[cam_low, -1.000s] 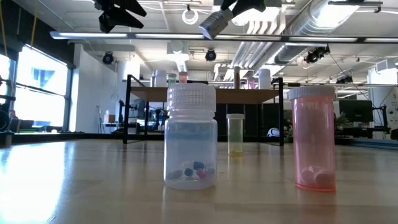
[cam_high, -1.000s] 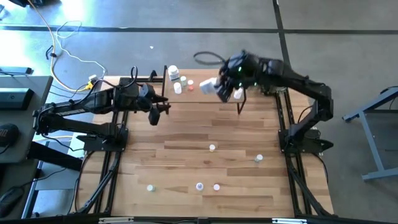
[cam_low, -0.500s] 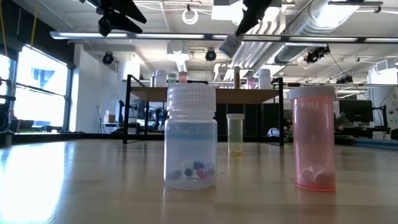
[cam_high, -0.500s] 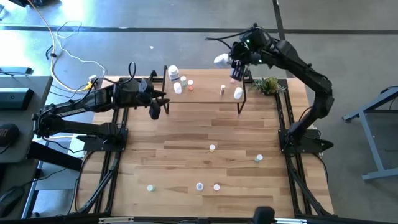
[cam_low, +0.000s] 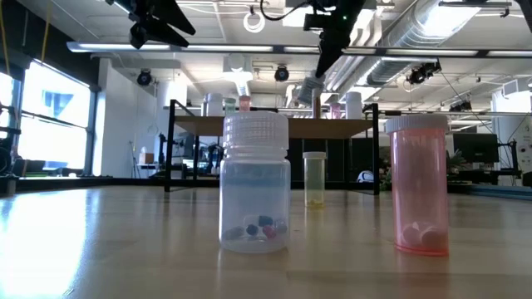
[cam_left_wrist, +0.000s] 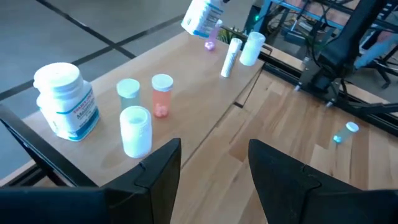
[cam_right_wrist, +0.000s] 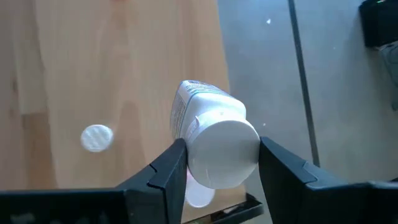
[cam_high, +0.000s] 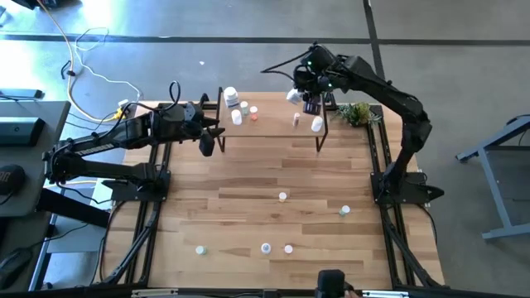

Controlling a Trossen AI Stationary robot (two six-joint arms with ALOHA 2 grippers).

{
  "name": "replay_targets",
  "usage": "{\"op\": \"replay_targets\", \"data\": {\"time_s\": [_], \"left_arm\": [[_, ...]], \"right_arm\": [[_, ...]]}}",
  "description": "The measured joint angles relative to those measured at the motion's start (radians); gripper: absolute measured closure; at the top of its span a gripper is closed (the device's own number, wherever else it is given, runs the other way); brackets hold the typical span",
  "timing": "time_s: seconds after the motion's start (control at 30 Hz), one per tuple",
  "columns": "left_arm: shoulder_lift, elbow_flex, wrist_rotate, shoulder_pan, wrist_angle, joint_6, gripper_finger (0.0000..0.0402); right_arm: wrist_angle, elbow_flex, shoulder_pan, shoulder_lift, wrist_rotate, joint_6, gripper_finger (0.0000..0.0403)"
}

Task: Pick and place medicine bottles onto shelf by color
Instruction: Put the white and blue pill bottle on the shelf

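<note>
Wood-plank tabletop (cam_high: pixel 248 178) is carrying the shelf (cam_high: pixel 273 124) along its far edge, with several medicine bottles (cam_high: pixel 238 108) standing on the shelf and a few more (cam_high: pixel 282 197) scattered across the planks nearer the camera. Right gripper (cam_high: pixel 305 93) is hanging above the shelf's right part, fingers clamped on a white-capped bottle (cam_right_wrist: pixel 214 140) that is lying tilted in the grip. Left gripper (cam_high: pixel 209 142) is hovering by the shelf's left end, fingers (cam_left_wrist: pixel 158 168) spread apart and holding nothing.

large white bottle (cam_left_wrist: pixel 64 99) | label printed | text too blurred to read
</note>
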Motion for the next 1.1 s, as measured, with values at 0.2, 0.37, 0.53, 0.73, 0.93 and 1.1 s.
{"op": "replay_targets", "data": {"time_s": [0.2, 0.37, 0.53, 0.73, 0.93, 1.1], "left_arm": [[0.0, 0.0, 0.002, 0.0, 0.0, 0.0, 0.0222], [0.0, 0.0, 0.002, 0.0, 0.0, 0.0, 0.0222], [0.0, 0.0, 0.003, 0.0, 0.0, -0.001, 0.0222], [0.0, 0.0, 0.008, 0.0, 0.0, -0.006, 0.0222], [0.0, 0.0, 0.051, 0.0, 0.0, -0.019, 0.0222], [0.0, 0.0, 0.059, -0.001, 0.0, -0.027, 0.0222]], "right_arm": [[0.056, 0.0, 0.039, 0.001, -0.003, 0.019, 0.0256], [0.082, 0.0, 0.103, -0.003, -0.005, 0.012, 0.0255], [0.081, 0.0, 0.169, -0.003, -0.01, 0.018, 0.0251], [0.059, 0.0, 0.207, 0.019, -0.038, 0.019, 0.026], [0.038, -0.001, 0.21, 0.052, -0.04, -0.019, 0.0256], [0.036, -0.001, 0.202, 0.078, -0.04, -0.085, 0.0256]]}}
